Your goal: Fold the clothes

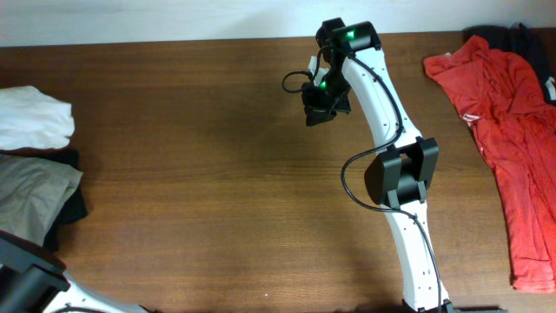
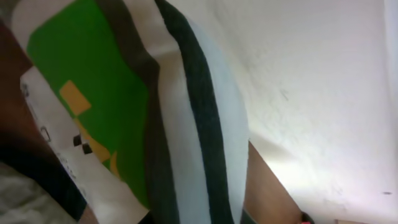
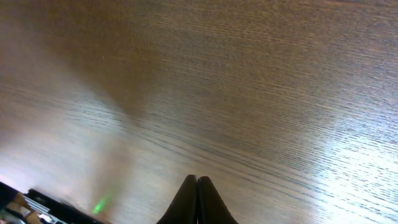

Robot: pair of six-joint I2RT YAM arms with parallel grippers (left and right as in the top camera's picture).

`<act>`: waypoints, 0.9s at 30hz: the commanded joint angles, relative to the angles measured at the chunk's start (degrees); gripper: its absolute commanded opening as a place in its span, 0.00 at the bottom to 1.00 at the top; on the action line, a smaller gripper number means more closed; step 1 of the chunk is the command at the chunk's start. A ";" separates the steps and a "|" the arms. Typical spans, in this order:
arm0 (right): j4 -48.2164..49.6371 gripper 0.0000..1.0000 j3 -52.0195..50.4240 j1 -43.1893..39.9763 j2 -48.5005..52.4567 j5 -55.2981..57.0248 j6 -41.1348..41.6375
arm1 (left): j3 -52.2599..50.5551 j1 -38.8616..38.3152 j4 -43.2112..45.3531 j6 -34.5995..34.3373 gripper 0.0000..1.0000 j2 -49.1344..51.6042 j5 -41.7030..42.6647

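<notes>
My left gripper holds the white T-shirt (image 1: 33,117) up above the table's far left edge; its green print shows in the left wrist view. My right gripper (image 1: 320,111) hangs over bare wood at the back middle of the table, far from the T-shirt. In the right wrist view its fingers (image 3: 197,182) are pressed together with nothing between them. Of my left arm only a part (image 1: 26,291) shows, at the bottom left corner, and its fingers are out of view. The left wrist view is filled by a blurred green, white and dark-striped surface (image 2: 124,106) in front of a white wall.
A beige-grey folded garment (image 1: 30,198) lies on dark cloth just in front of the T-shirt. A red garment (image 1: 512,130) is spread along the right edge. The right arm (image 1: 395,174) reaches from the front edge toward the back middle.
</notes>
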 commanded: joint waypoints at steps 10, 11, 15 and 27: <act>-0.02 0.05 0.63 0.26 -0.98 -0.70 -0.61 | 0.20 9.84 -11.63 3.39 0.00 3.87 5.70; -0.17 0.06 0.63 0.31 -0.98 -0.70 -0.61 | 0.20 11.23 -14.19 3.43 0.00 3.87 5.55; -0.22 0.06 0.63 0.85 -0.98 -0.70 -0.61 | 0.20 21.05 -17.51 3.61 0.00 3.87 2.69; -0.74 0.36 0.63 1.77 -0.98 -0.70 -1.70 | 0.20 22.12 -19.26 4.87 0.54 3.87 -2.91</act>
